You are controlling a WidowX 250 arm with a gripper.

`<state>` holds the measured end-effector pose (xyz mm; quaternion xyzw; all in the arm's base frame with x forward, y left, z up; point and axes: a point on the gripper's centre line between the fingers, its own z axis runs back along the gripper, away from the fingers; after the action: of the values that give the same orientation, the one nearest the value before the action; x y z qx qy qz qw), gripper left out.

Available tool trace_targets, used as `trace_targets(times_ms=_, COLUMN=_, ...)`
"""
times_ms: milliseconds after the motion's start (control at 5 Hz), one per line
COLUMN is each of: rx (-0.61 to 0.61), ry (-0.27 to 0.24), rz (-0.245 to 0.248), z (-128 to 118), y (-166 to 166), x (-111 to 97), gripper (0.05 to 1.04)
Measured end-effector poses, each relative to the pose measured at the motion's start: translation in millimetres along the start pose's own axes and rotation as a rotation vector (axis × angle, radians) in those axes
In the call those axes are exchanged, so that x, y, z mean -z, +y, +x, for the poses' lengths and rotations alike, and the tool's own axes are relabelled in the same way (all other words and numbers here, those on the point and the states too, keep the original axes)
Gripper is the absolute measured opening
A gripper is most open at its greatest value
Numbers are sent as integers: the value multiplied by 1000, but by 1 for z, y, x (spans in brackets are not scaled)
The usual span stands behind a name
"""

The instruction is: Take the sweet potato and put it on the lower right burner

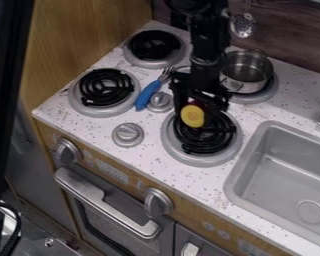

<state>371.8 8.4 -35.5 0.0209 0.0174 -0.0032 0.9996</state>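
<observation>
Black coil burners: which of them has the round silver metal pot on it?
The upper right burner, near the brown wall; only this one carries the pot.

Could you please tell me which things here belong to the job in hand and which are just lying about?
For the job:
sweet potato, at the gripper
gripper, over the lower right burner
lower right burner

Just lying about:
blue-handled fork, on the stovetop
metal pot, on the upper right burner
slotted spoon, hanging behind

We look down on a black gripper point(197, 111) and yellow potato point(192, 116) at the lower right burner point(206, 160), between blue fork point(148, 95) and sink point(233, 186).
</observation>
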Motion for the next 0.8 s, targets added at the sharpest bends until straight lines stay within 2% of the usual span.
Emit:
trace_targets(times_ms=200, rx=28, ry=9, rz=0, z=10, y=-15, x=8, gripper=810)
trace_targets(times_ms=400, rx=20, ry=14, rz=-2, z=14, y=-16, x=9, gripper=858)
trace_targets(times_ms=600, rx=-9, ry=13, rz=-12, z=14, y=-12, x=12, gripper=1001)
trace_targets(times_ms=800, rx=-28, ry=8, rz=-26, z=2, y=-11, x=8, gripper=1000)
